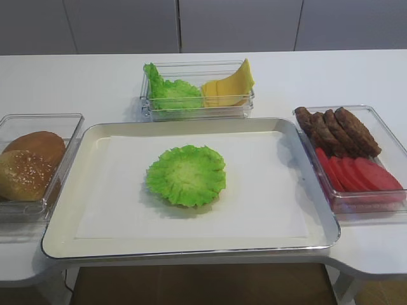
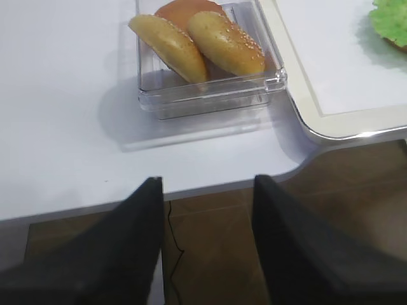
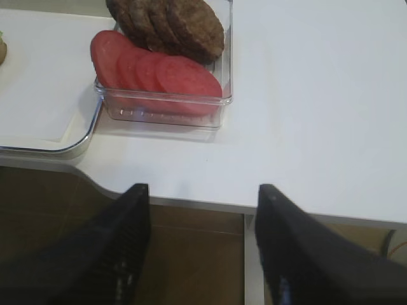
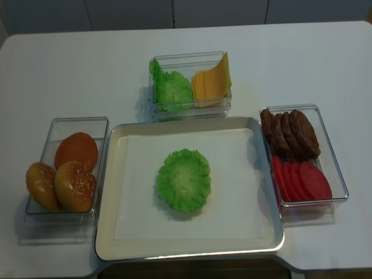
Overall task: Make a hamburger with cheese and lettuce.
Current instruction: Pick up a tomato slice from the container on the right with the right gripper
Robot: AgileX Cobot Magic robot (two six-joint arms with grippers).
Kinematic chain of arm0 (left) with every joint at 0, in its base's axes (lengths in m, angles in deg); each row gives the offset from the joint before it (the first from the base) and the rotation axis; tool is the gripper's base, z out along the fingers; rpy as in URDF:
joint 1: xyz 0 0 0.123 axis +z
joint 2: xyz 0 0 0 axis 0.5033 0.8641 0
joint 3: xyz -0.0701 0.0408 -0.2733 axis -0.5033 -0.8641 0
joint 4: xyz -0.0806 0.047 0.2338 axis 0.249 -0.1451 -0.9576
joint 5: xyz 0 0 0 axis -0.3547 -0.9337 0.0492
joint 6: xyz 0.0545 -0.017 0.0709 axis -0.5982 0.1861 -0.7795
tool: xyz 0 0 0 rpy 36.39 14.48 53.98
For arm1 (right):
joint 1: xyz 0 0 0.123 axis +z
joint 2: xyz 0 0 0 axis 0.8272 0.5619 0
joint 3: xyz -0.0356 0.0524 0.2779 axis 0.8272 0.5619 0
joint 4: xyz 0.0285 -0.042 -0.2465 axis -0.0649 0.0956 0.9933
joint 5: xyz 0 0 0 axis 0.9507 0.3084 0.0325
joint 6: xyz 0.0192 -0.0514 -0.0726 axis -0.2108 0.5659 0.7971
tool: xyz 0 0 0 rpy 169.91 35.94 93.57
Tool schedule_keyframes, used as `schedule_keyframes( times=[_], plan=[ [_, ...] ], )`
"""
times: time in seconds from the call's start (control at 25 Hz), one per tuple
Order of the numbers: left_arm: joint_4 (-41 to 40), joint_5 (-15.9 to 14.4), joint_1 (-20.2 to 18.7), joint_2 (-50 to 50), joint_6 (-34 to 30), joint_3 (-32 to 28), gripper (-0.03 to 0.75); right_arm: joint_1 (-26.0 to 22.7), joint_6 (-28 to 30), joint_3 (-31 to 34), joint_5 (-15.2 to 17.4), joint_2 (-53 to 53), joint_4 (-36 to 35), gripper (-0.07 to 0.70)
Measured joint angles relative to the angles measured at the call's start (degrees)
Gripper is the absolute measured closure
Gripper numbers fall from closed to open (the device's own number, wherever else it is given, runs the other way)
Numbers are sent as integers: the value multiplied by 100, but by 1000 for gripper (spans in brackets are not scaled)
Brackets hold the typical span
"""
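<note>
Lettuce [image 4: 182, 179] lies flat and round in the middle of the tray [image 4: 174, 250], and a little tan bun base shows under its near edge, so this low stack is the hamburger [image 1: 186, 176]. No tomato is on top of it. The tray stands on the white table [image 4: 70, 75].

The right gripper [image 3: 200, 248] hangs past the near edge of the table, above the brown floor. Its two dark fingers [image 3: 124, 248] stand wide apart and hold nothing. Ahead of the fingers, a bit to the left, is a clear box [image 3: 165, 111] with red tomato slices [image 3: 159, 73] in front and brown patties [image 3: 168, 22] behind them. The corner of the tray is further left of the fingers.

The left gripper [image 2: 206, 244] is also past the near table edge. Its fingers [image 2: 130, 248] are spread open with nothing between them. Straight ahead of them is a clear box [image 2: 210, 95] holding the sesame buns [image 2: 222, 41]. The tray and the green edge of the hamburger are ahead and to the right of these fingers.

The cheese [image 4: 212, 81], yellow slices leaning with a pointed corner up, shares the far box [image 4: 189, 107] with more bunched lettuce leaves [image 4: 168, 87], well apart from both grippers
</note>
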Motion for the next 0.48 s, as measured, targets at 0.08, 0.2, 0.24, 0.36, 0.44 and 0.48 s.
schedule_keyframes(
  times=[0.08,0.2,0.24,0.36,0.44,0.48],
  plan=[
    [0,0,0,0,0,0,373,0,0,0,0,0,0,212],
    [0,0,0,0,0,0,373,0,0,0,0,0,0,212],
    [0,0,0,0,0,0,373,0,0,0,0,0,0,212],
    [0,0,0,0,0,0,373,0,0,0,0,0,0,212],
    [0,0,0,0,0,0,373,0,0,0,0,0,0,211],
    [0,0,0,0,0,0,373,0,0,0,0,0,0,211]
  ],
)
